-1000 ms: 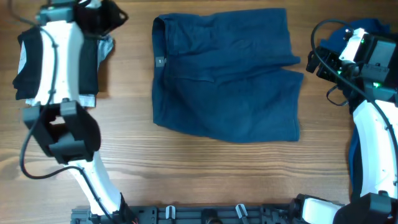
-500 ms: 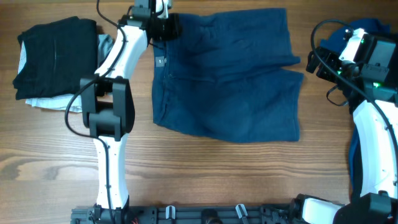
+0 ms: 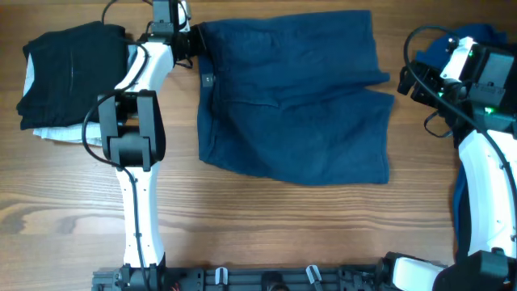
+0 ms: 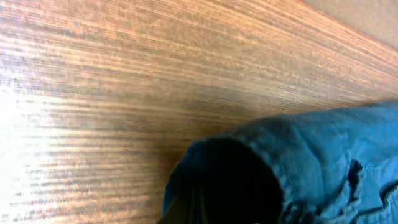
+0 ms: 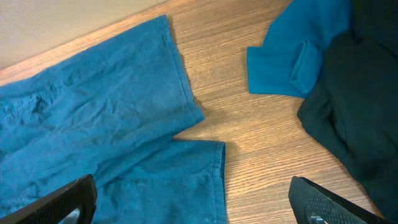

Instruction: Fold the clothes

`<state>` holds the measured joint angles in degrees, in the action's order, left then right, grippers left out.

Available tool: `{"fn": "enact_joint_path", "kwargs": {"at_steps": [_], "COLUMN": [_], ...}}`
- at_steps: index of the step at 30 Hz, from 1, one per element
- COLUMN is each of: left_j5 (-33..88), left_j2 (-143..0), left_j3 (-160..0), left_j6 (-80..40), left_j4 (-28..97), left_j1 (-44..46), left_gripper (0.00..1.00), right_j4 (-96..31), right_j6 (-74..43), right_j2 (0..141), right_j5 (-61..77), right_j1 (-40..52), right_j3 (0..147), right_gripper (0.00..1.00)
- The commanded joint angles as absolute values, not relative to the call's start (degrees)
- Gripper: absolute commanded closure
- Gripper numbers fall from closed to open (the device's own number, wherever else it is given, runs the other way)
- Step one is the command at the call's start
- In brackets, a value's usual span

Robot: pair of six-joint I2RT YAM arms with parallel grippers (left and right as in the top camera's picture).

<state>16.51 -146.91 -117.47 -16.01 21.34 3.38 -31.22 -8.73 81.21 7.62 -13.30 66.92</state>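
Dark blue shorts (image 3: pixel 291 97) lie spread flat mid-table, waistband to the left. My left gripper (image 3: pixel 192 42) is at their far left waistband corner and is shut on it. In the left wrist view that rolled corner of the shorts (image 4: pixel 323 149) fills the space at the jaws and hides the fingertips. My right gripper (image 3: pixel 410 81) hovers open just off the shorts' right leg edge. Its two fingers (image 5: pixel 62 202) stand wide apart over the leg hem of the shorts (image 5: pixel 124 124), holding nothing.
A folded black garment (image 3: pixel 73 73) sits on a pale grey-white one (image 3: pixel 48 133) at the far left. A brighter blue garment (image 5: pixel 292 50) and a dark one (image 5: pixel 354 118) lie heaped by the right arm. Bare wooden table (image 3: pixel 266 226) runs along the front.
My left arm swung from over the black pile to the shorts' far left corner and its jaws shut there. The right arm has not moved.
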Motion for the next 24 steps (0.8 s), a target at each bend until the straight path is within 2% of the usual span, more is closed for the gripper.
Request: {"fn": "enact_joint_path", "kwargs": {"at_steps": [1,8,12,18,24], "left_j5": [14.48,14.72,14.74,14.94,14.94], "left_j2": [-151.06,-136.03,-130.08,-133.32,-141.25], "left_j3": [-117.38,-117.67,-117.67,-117.64,-117.64], "left_j6": [-15.44,-16.16,-16.12,-16.12,-16.14], "left_j4": [22.02,24.29,25.45,24.14,17.54], "left_j1": [4.01,4.32,5.5,7.92,8.51], "left_gripper": [0.96,0.96,0.92,0.91,0.91], "right_j4": [-31.11,-31.11,-31.11,-31.09,-31.11], "right_j6": [-9.04,-9.02,-9.04,-9.06,-9.04], "right_j2": [81.43,81.43,81.43,81.43,81.43], "right_j5": [6.81,6.81,6.81,6.81,6.81], "right_j1": [-13.58,-13.58,-13.58,-13.58,-13.58], "right_j3": [67.48,67.48,67.48,67.48,67.48], "right_gripper": [0.0,0.0,0.0,0.0,0.0]}}
